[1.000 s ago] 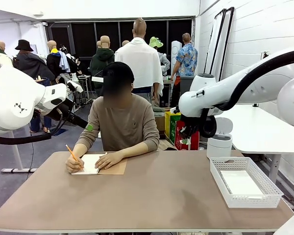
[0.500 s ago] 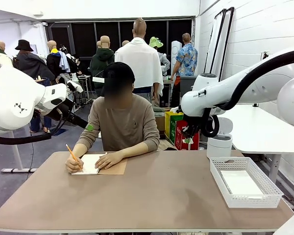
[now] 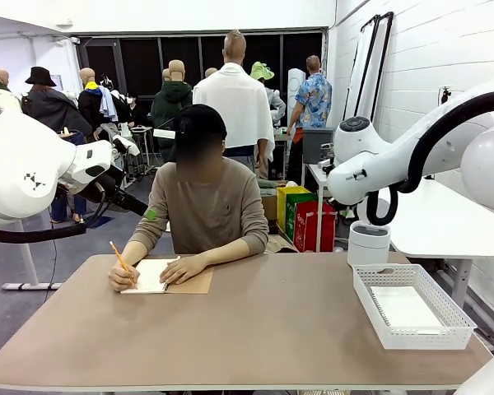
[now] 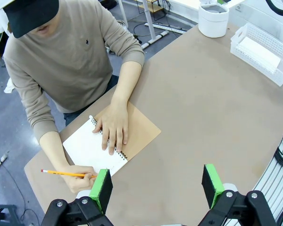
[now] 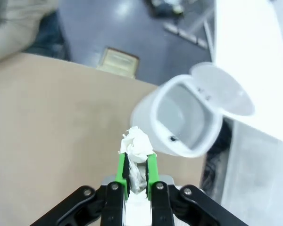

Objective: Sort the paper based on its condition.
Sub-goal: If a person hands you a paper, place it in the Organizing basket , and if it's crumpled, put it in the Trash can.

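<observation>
Right wrist view: clamping a crumpled wad of paper [image 5: 137, 143] in the right gripper [image 5: 137, 164], jaws nearly together on its lower half, its top bulging out just past the pad tips. Treating the wad as very light, soft and springy: yielding under pressure, tearing rather than breaking, unlikely to be slipping against the green pads [image 5: 121, 167]. Judging a hold through the bulk as sound; avoiding a pinch on a loose flap, risking a tear or a pull-out. Standing beyond the jaws and off to one side: white bin [image 5: 188, 117], lid tipped open, mouth near the wad but not touching it. Judging that bin as the likely place for spoiled paper.

Left wrist view: keeping the left gripper [image 4: 155, 181] released, jaws wide, nothing between them. Lying ahead of the jaws on the worktop [image 4: 203, 117]: notebook [image 4: 111, 146] under a person's hand [image 4: 114, 129], pencil [image 4: 66, 173] in the other hand. Sitting far ahead, well apart: white basket [image 4: 257, 66] carrying flat sheets [image 4: 260, 49]. Treating these as thin and limp; taking at a free edge.
</observation>
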